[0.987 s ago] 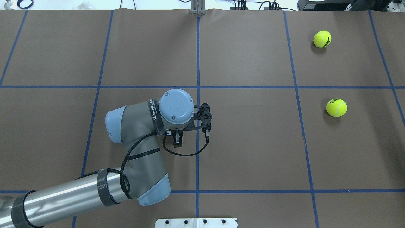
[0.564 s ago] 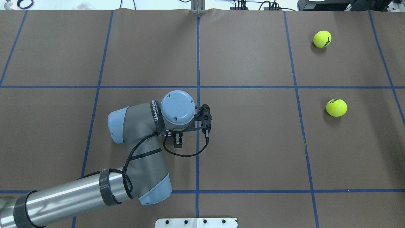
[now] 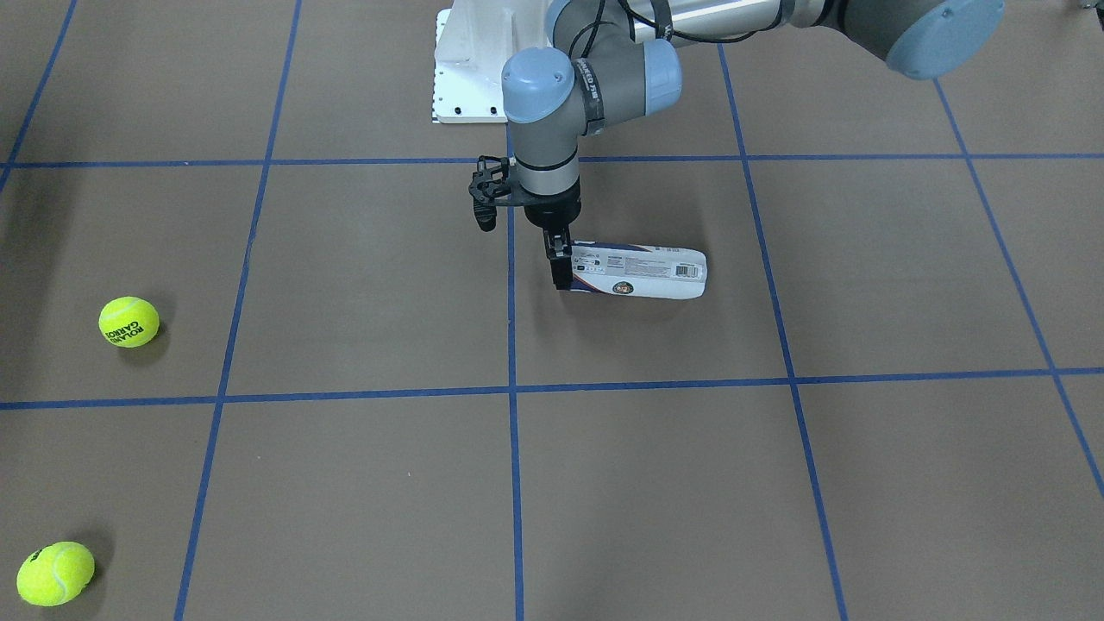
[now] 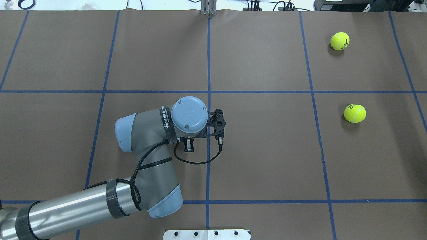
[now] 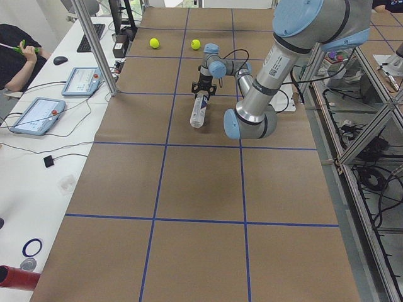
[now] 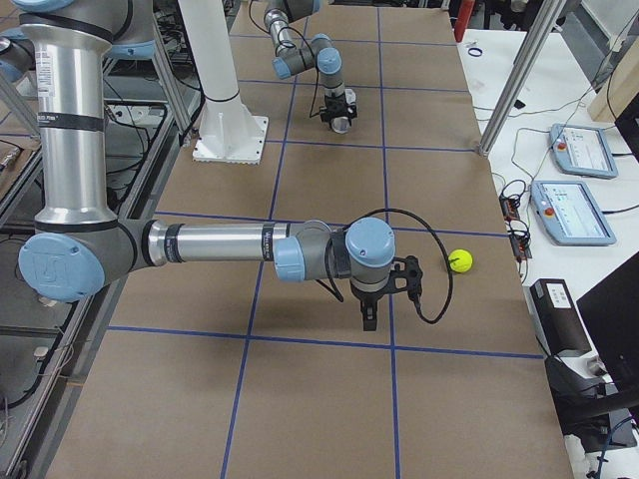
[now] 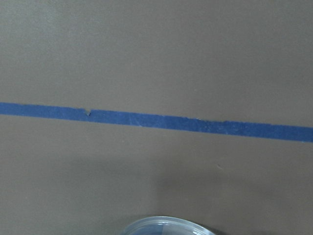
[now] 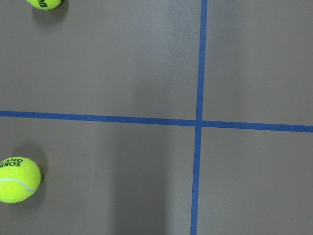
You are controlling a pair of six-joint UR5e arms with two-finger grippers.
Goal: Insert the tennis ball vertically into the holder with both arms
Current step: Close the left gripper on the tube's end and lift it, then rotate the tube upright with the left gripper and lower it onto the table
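The holder (image 3: 638,272), a clear can with a white and navy label, lies about level on the brown table. It is hidden under the arm in the overhead view. My left gripper (image 3: 559,269) points down and is starting to close on the can's end nearest the centre line. The can's clear rim (image 7: 166,226) shows at the bottom of the left wrist view. Two yellow tennis balls (image 4: 339,41) (image 4: 354,113) lie far off on my right side. My right gripper (image 6: 367,319) hangs high over the table near them, and I cannot tell whether it is open or shut.
The white pedestal base (image 3: 466,69) stands at the robot's edge of the table. Blue tape lines (image 4: 208,100) grid the brown cover. Side tables hold tablets (image 5: 82,80) (image 6: 584,150). An aluminium post (image 5: 94,44) stands beside the table.
My left wrist has shifted slightly to the right in the overhead view, and its fingers a little away from the robot. The balls have not moved.
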